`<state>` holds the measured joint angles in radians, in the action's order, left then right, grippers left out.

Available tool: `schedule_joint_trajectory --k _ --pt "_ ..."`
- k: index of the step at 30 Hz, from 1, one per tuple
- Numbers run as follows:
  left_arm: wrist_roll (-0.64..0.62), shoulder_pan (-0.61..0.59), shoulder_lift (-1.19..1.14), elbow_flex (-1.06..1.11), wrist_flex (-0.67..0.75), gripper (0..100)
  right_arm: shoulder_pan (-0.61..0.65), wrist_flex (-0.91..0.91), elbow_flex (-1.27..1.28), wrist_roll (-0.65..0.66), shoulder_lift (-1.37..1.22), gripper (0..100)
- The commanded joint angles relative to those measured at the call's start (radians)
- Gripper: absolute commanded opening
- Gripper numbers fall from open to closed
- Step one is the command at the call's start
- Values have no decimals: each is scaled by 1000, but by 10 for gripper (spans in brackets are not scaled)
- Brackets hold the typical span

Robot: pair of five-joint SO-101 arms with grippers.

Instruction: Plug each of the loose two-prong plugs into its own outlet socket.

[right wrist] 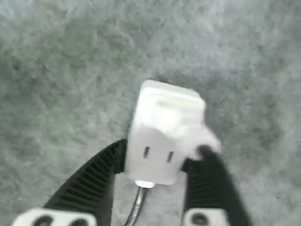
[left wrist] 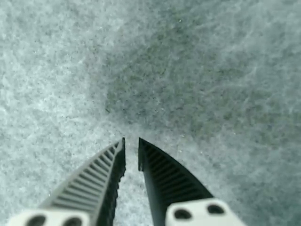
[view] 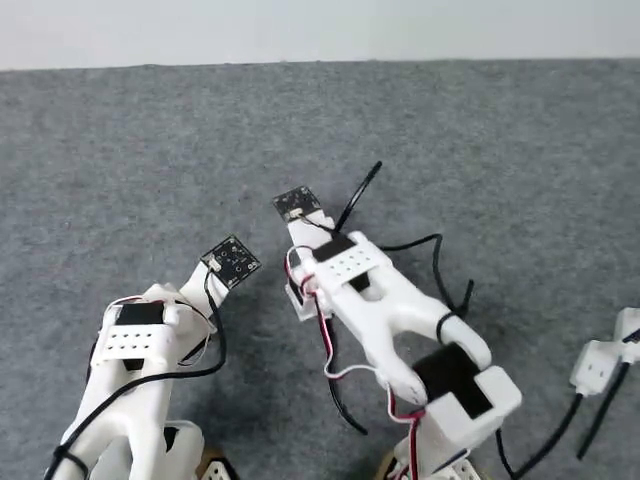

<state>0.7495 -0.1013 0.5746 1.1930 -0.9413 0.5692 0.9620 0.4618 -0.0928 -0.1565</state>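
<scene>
A white outlet socket [right wrist: 157,155] with two slots faces the right wrist camera, a cable [right wrist: 136,207] leaving its near end. My right gripper [right wrist: 162,148] is closing on it, one black finger [right wrist: 94,179] against each side, just above the grey carpet. A blurred white piece [right wrist: 171,106] sits on the socket's far end; whether it is a plug I cannot tell. In the high view the right arm [view: 370,290] stands mid-table. My left gripper [left wrist: 131,140] hangs over bare carpet, fingers nearly touching and holding nothing. Its arm [view: 140,340] is at the lower left.
Two white connector pieces [view: 598,366] [view: 630,322] with black cables lie at the right edge. Black cables [view: 355,200] [view: 440,260] trail across the carpet beyond and beside the right arm. Grey carpet [view: 480,150] covers the table to a pale wall at the back.
</scene>
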Motion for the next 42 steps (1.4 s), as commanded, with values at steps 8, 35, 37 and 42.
schedule_joint_trajectory --k 8,35,37,42 --pt "-77 -34 23 -12 89 40 -349 262 -149 78 213 8" --pt "-175 -48 856 366 28 44 -1359 332 -181 407 70 116" --pt "-175 -49 922 387 2 44 -1331 432 -230 385 90 0" --pt "-242 -49 1068 437 -21 43 -1303 533 -178 333 240 12"
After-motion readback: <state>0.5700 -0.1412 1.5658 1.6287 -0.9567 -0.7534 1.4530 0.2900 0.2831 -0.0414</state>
